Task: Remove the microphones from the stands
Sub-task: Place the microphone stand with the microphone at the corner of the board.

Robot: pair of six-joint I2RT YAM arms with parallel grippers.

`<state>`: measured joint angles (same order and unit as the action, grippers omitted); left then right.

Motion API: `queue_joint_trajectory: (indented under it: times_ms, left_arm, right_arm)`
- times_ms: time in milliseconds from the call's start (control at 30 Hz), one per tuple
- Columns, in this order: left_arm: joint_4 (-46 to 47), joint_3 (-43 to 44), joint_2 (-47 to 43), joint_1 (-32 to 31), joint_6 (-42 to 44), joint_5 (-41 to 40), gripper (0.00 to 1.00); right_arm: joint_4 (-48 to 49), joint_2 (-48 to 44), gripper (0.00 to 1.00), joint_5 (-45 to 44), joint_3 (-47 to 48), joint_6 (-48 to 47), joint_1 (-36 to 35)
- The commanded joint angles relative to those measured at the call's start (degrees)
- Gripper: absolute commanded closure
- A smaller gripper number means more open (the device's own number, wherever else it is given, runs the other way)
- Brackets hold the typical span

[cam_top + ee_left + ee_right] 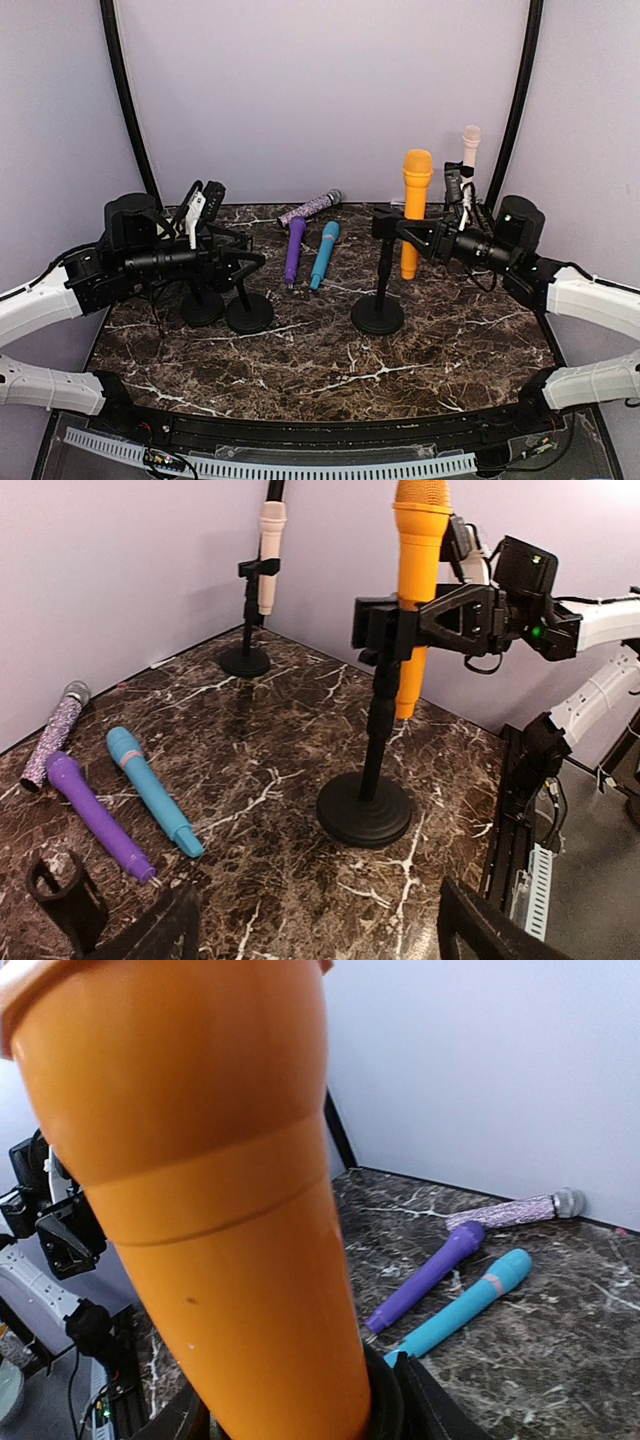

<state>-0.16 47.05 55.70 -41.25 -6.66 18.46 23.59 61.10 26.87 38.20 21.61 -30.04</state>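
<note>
Currently the right gripper (408, 230) is clenched on the orange microphone (417, 175), which sits upright in its stand (378, 312) (right of centre on the table (300, 370)). The left gripper (243, 250) hangs released, jaws wide, near the left edge.

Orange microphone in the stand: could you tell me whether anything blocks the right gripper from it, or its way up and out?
Nothing visible does. The right gripper grips the orange microphone at the stand's clip, and the space above it is free.
</note>
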Motion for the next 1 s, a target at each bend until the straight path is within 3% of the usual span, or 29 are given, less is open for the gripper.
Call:
queue_joint_trajectory:
  times_ms: [0, 133, 367, 967]
  left_arm:
    - [0.9, -0.8, -2.8, -2.8, -1.7, 2.5, 0.16]
    - [4.2, -3.7, -5.9, -3.3, -4.5, 5.0, 0.16]
    - [1.0, -4.7, -8.1, -4.2, -5.2, 6.0, 0.16]
    - [3.6, -2.5, -0.4, -5.9, -2.0, 7.8, 0.16]
  right_arm:
    - [12.6, 3.0, 1.0, -3.7, 1.0, 2.0, -8.5]
    - [15.8, 8.8, 1.0, -3.7, 3.2, 1.6, -14.4]
    - [20.3, 16.3, 1.0, -1.8, 7.5, 0.7, -19.1]
    - [25.8, 23.8, 1.0, 4.9, 6.4, -1.0, -20.4]
